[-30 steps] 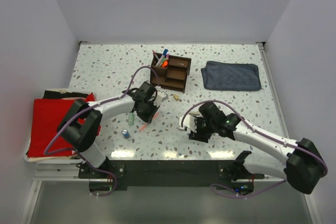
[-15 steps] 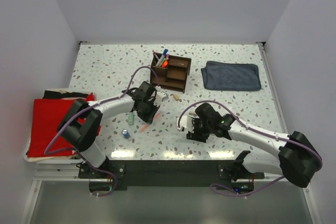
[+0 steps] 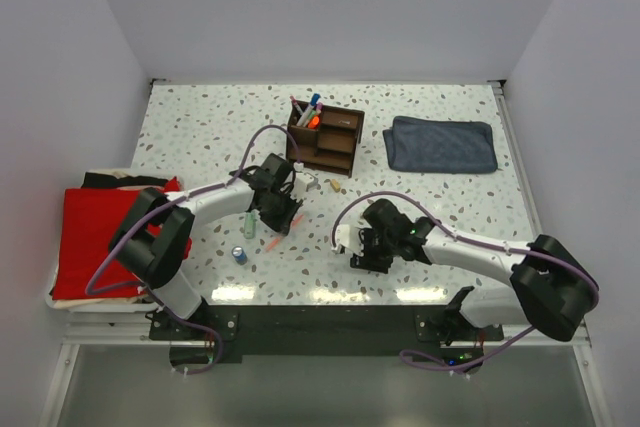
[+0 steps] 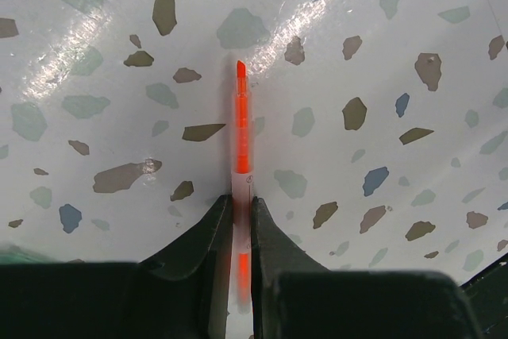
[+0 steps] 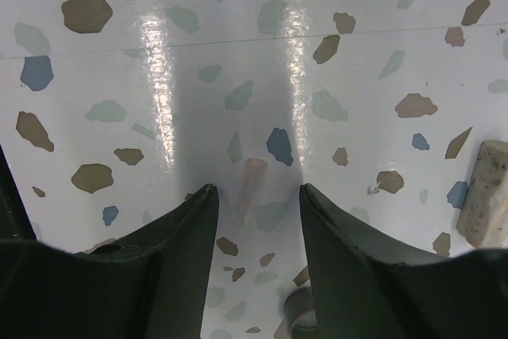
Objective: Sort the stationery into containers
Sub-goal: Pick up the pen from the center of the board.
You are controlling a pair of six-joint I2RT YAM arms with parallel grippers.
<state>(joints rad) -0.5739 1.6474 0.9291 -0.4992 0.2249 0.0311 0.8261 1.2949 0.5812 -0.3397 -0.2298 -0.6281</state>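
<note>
Fingers [image 4: 198, 236] of left gripper [image 4: 242, 206] clamp thin orange-red pen [image 4: 240, 117] near its middle; right gripper [image 5: 255, 192] gapes over pale pink cap [image 5: 254, 172].

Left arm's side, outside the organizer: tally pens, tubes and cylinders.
Pens: 1, the orange pen, on the table in the left gripper
Tubes: 1, the pale green tube
Cylinders: 1, the blue cylinder
Total: 3
</note>
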